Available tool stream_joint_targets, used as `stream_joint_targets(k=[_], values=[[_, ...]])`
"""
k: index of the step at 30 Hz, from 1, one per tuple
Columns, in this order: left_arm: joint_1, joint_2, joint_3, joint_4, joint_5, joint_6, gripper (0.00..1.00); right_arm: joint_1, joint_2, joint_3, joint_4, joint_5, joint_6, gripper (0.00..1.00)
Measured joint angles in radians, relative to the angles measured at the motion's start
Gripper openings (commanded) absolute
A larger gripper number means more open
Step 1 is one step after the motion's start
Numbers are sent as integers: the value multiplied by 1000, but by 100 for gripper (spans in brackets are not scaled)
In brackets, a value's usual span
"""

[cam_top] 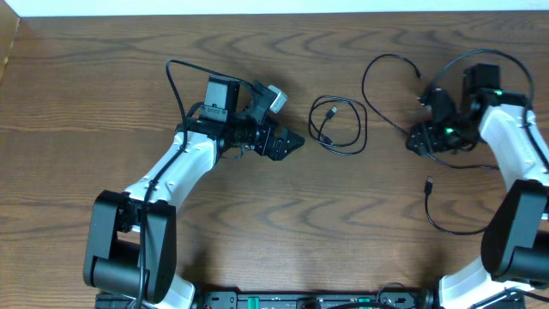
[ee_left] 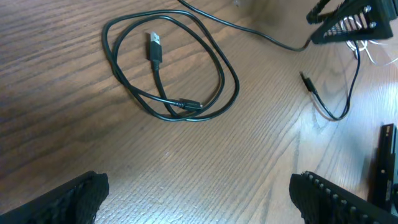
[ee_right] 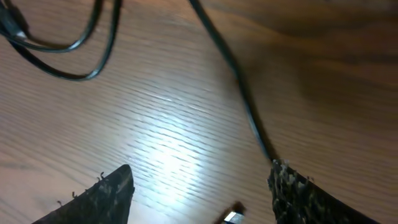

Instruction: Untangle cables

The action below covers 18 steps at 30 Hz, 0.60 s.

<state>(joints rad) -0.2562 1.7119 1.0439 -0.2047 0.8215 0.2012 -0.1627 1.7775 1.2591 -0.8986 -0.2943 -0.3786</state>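
Spreading wide at the bottom of its wrist view, the left gripper (ee_left: 199, 183) is released and holds nothing. A pale label on its camera block in the overhead view is too small to read. Just ahead of it lies a coiled black cable (ee_left: 180, 107), looped twice or so, its flat USB plug (ee_left: 153, 48) resting inside the ring. The right gripper (ee_right: 200, 171) is likewise parted and empty-handed. A second black cable (ee_right: 255, 124) runs down to its right finger, though contact cannot be told. That cord sweeps out in a wide loop between the two grippers. A third thin cable's plug end (cam_top: 429, 184) lies near the right arm, nearer the robot's base. All rest on a dark wood-grain table (cam_top: 257, 240); a pale strip borders its far edge.
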Motion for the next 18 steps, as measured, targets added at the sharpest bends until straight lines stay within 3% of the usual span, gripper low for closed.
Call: stream_joint_targets(k=[6,18], values=[[0,0,0,-2,8,10,98,-30,0,0,61,-19,-20,64],[0,0,0,-29,68,10,98,-145,102,0,90,161,111,63]])
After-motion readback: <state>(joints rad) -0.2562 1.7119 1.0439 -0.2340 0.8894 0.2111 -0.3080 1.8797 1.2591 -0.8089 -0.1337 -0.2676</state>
